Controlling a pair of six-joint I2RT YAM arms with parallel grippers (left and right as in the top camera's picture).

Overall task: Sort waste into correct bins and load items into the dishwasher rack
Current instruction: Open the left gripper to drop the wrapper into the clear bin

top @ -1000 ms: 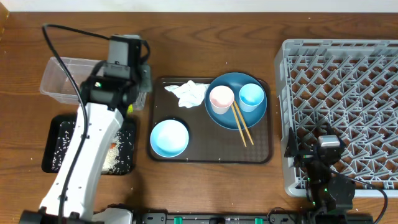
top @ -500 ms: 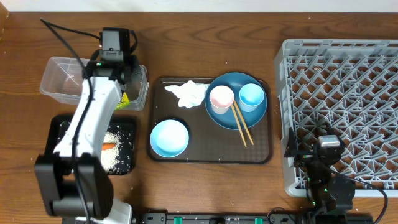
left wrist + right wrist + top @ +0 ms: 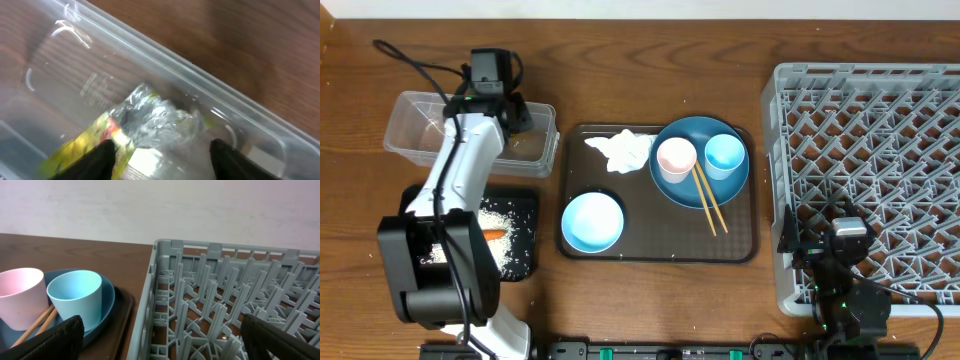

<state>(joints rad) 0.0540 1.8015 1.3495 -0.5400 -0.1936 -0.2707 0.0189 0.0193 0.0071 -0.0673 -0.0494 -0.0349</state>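
Note:
My left gripper (image 3: 512,128) (image 3: 165,160) hangs open inside the clear tub (image 3: 420,125) (image 3: 200,75). The crumpled yellow-green wrapper (image 3: 132,125) lies on the tub floor, near the left finger and free of the right one. The black tray (image 3: 408,195) holds rice (image 3: 510,255) and the carrot (image 3: 495,236). The tissue (image 3: 623,148), light blue bowl (image 3: 592,222) and blue plate (image 3: 675,192) sit on the brown tray (image 3: 660,248). The pink cup (image 3: 676,158), blue cup (image 3: 724,155) and chopsticks (image 3: 708,200) rest on the plate. My right gripper (image 3: 820,228) (image 3: 165,345) stands open and empty at the rack (image 3: 880,120).
The left arm's cable (image 3: 420,70) loops over the table behind the tub. The right arm's base sits at the front edge by the rack's near-left corner (image 3: 162,245). The brown tray lies between the bins and the rack.
The left gripper has moved down and slightly left over the clear tub and its jaws have opened, letting the wrapper go into the tub. The right arm has not moved.

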